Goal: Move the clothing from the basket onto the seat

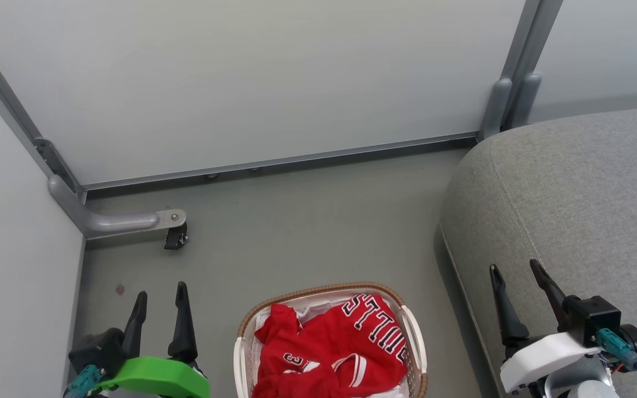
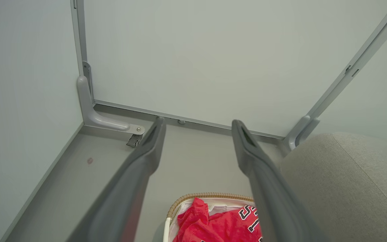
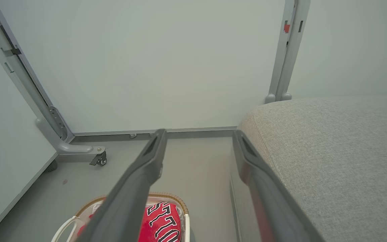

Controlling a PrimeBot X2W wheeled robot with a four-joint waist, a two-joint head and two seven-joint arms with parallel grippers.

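Note:
The red clothing (image 1: pixel 332 348), lettered "BULLS" in black with a number on another fold, lies crumpled in the white basket (image 1: pixel 413 331) with a brown woven rim, on the floor at the bottom centre of the head view. The big grey seat (image 1: pixel 578 210) stands to the basket's right. My left gripper (image 1: pixel 161 293) hangs open to the left of the basket, nothing between its fingers. My right gripper (image 1: pixel 516 270) is open over the seat's near left edge, empty. The clothing (image 2: pixel 213 225) and basket rim (image 2: pixel 207 195) show low in the left wrist view between my fingers (image 2: pixel 149 148). In the right wrist view the clothing (image 3: pixel 161 223) sits left of the seat (image 3: pixel 331 151).
Pale partition panels (image 1: pixel 252 77) close off the back and left. A grey metal foot with a small caster (image 1: pixel 175 237) juts onto the floor at the back left. Bare grey floor (image 1: pixel 307 232) lies between the basket and the panels.

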